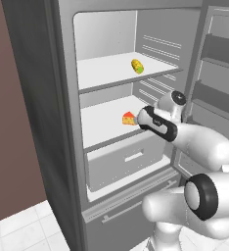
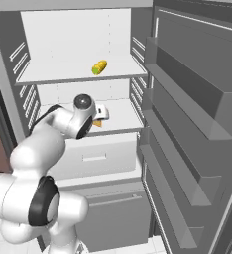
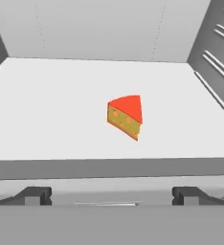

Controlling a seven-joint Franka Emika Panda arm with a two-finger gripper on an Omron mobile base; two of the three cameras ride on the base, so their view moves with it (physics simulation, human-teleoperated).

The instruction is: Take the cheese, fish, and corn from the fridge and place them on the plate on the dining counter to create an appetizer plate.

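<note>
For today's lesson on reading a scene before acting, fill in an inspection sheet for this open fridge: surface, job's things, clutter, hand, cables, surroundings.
Surface: white middle shelf of the fridge, door swung open.
Job's things: cheese lies alone on the middle shelf; corn on the shelf above.
Clutter: nothing seen.
Hand: hand open, level with the shelf's front edge, pointed at the cheese, not touching it.
Cables: nothing seen.
Surroundings: bottom drawer below the shelf; plain door racks; tiled floor.
</note>
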